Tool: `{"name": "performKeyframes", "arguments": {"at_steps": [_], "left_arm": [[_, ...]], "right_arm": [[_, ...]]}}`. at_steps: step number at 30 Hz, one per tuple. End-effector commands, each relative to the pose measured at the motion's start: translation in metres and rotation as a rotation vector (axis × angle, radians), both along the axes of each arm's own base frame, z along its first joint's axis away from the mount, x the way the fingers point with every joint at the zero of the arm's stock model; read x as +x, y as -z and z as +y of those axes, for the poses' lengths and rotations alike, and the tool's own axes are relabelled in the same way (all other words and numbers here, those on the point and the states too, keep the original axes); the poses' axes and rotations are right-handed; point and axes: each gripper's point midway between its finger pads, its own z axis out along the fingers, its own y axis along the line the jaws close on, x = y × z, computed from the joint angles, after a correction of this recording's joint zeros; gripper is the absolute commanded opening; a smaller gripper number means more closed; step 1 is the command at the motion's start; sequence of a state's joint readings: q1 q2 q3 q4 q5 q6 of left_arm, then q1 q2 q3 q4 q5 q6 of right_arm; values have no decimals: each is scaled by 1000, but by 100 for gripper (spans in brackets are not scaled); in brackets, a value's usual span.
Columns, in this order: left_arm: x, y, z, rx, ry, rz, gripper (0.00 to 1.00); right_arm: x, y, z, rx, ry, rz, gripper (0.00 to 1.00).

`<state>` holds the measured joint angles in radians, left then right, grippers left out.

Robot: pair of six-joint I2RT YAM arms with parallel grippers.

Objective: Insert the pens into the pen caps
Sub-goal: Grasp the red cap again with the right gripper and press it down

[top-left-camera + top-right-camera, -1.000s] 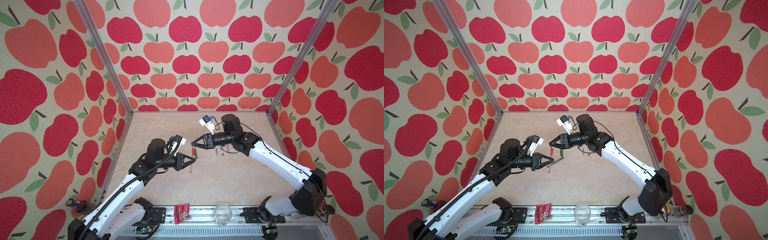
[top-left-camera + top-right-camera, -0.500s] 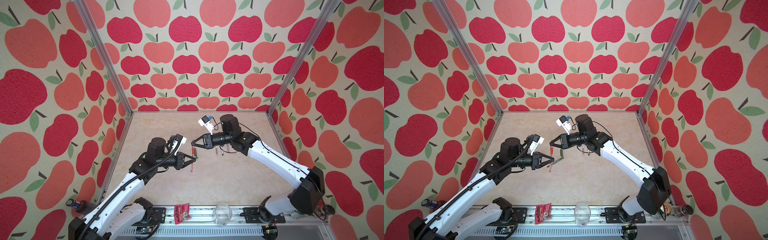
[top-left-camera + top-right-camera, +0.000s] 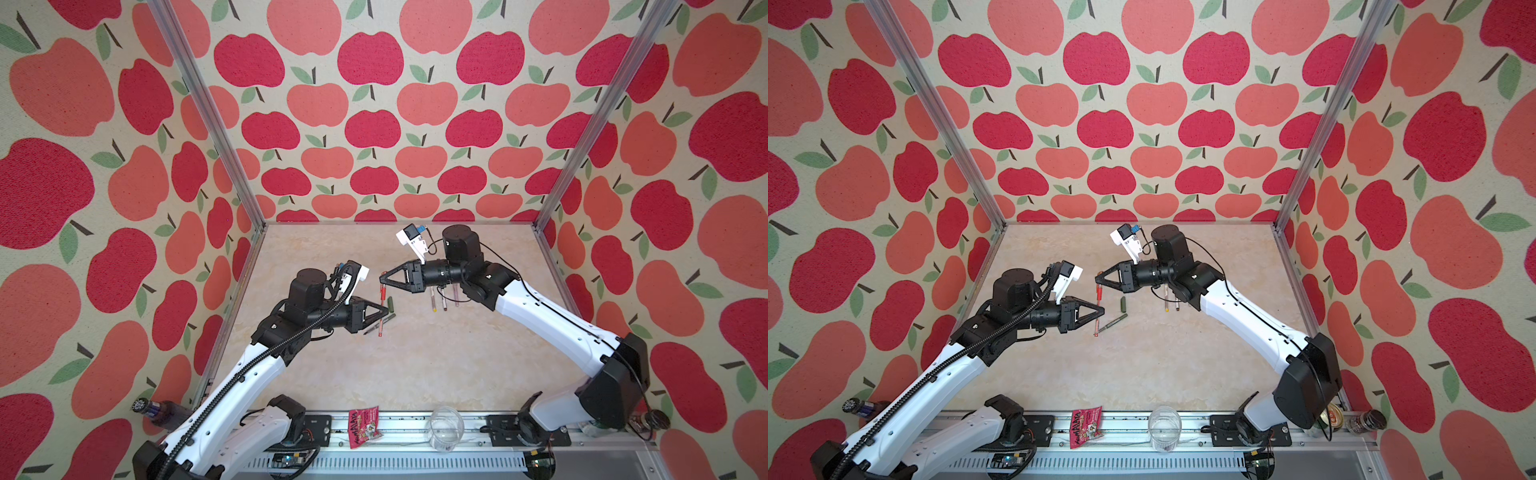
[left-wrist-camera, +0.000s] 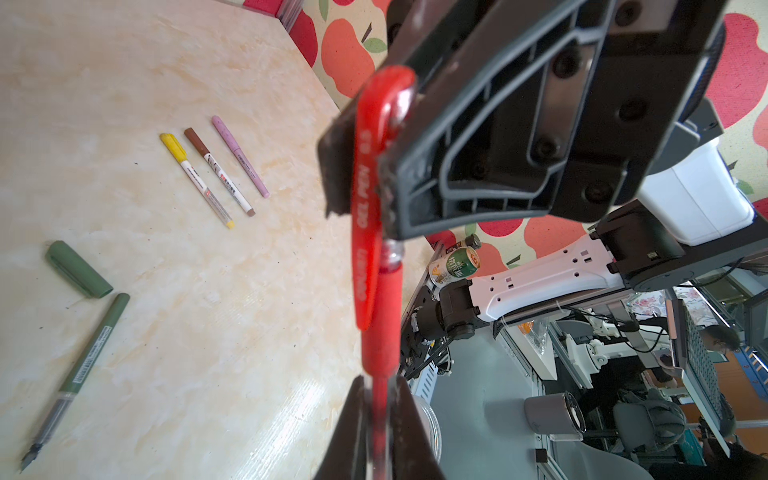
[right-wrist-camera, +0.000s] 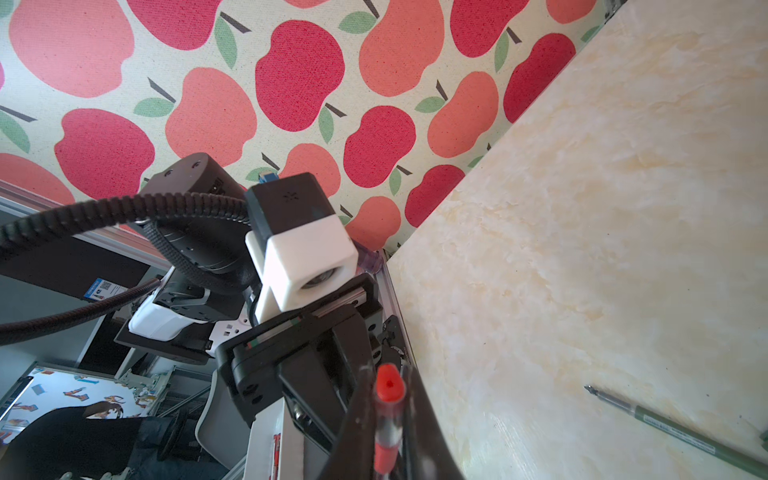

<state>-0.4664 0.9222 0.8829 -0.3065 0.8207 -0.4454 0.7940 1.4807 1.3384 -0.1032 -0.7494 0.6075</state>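
Counter (image 3: 415, 365) of pale marbled beige, boxed in by walls (image 3: 374, 124) printed with red apples. Left fingers (image 3: 382, 311) pinched narrow around the clear lower barrel of a thin red gel pen (image 4: 384, 332), both dark tips pressed against the shaft in the left wrist view. Right fingers (image 3: 385, 281) clamped on a short red plastic cap with a long clip (image 4: 365, 174), facing the left fingers, the two pairs of tips close together above the middle of the counter in both top views. Writing end of the red pen inside the mouth of the red cap, red rubber grip showing just outside it, clip lying alongside the grip; depth of the fit impossible to tell. Rounded closed end of the red cap poking out between the right fingers in the right wrist view. Short dark green plastic cap (image 4: 79, 269) loose on the counter just past the tips of the left fingers. Slim uncapped dark green pen (image 4: 89, 353) flat just beside that cap, nib pointing away from it. Behind the right fingers, beneath that arm's wrist, three capped pens side by side on the counter, well apart from the green pair: white barrel with yellow cap (image 4: 195, 180), white barrel with brown cap (image 4: 220, 172), pale lilac-pink pen (image 4: 240, 157).
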Motion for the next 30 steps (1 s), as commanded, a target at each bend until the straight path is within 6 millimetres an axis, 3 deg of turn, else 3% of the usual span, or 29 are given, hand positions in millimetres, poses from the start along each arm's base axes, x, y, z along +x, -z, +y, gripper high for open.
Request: {"name": "performKeyframes", "arguments": {"at_steps": [1,9,20,30], "left_arm": [[25,-99,14,-136,-101,-346,8],[35,-129,13,-169,-58,-398,9],[46,-153,18,-182,-86,-470,8],[67,-173,34,-205,-136,-519,8]], "right_arm": [[-33,45,7,-125,-111,145,3],[-38,53,12,-140,-126,158,2],[-39,70,19,-164,-133,191,0],[-52,90,24,-188,-160,238,0]]}}
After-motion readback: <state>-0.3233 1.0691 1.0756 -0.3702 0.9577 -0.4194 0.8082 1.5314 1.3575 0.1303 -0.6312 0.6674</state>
